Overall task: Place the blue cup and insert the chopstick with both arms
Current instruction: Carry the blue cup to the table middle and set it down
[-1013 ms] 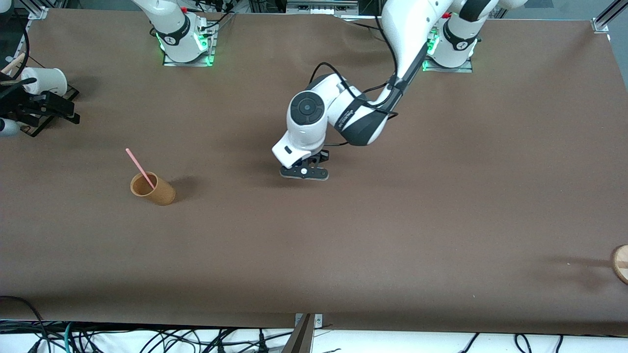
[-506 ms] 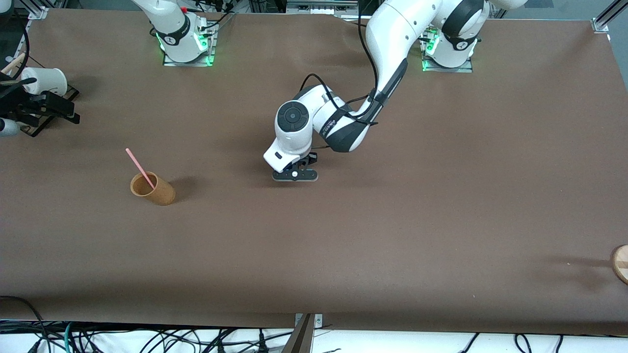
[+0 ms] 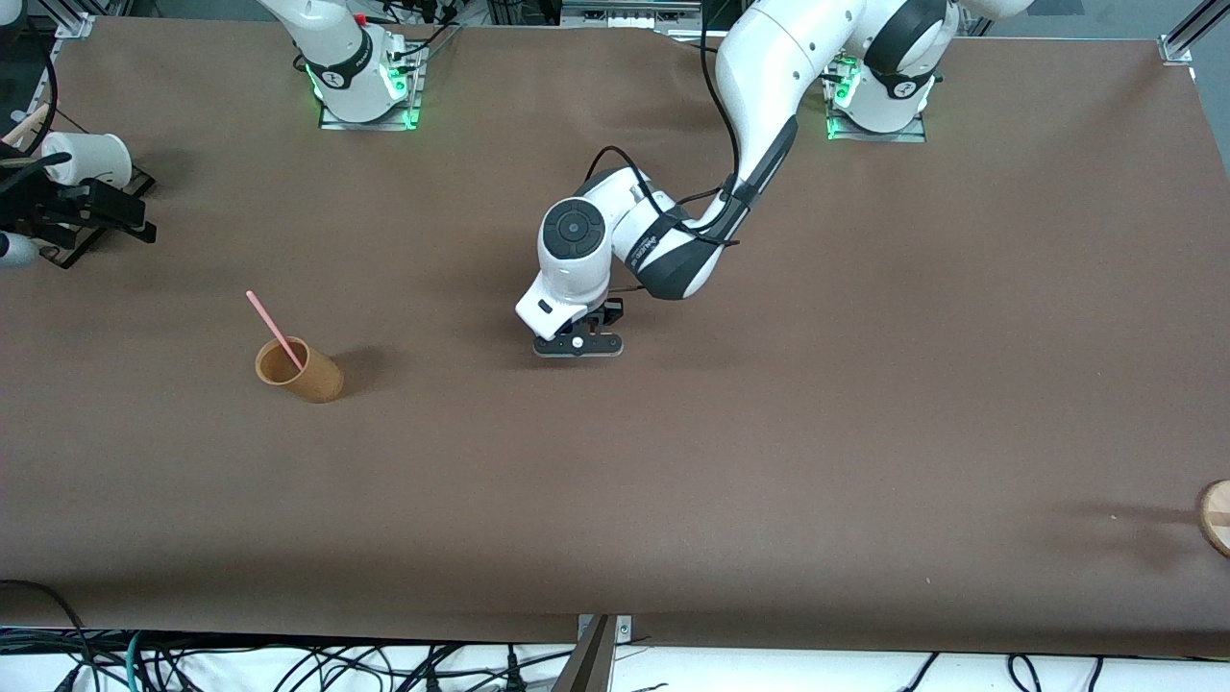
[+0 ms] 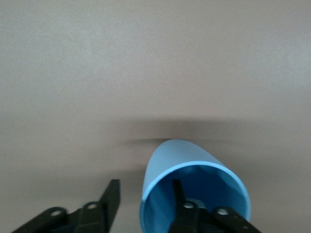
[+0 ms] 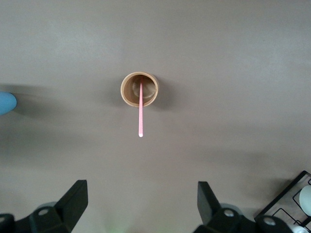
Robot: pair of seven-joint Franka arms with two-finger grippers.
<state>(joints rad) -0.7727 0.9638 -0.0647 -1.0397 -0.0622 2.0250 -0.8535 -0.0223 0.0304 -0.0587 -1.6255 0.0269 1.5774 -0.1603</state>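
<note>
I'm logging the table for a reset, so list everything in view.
table: one, brown, under everything
blue cup: one, blue, upright at mid-table, under the left gripper
tan cup: one, tan-orange, toward the right arm's end
chopstick: one, pale pink, leaning in the tan cup
white cups: two, white, at the right arm's end by the rack
rack: one, black, at the right arm's end
wooden disc: one, light wood, at the left arm's end, partly out of view
left gripper: one, black, open, one finger inside the blue cup, one outside
right gripper: one, black, open, high over the tan cup
</note>
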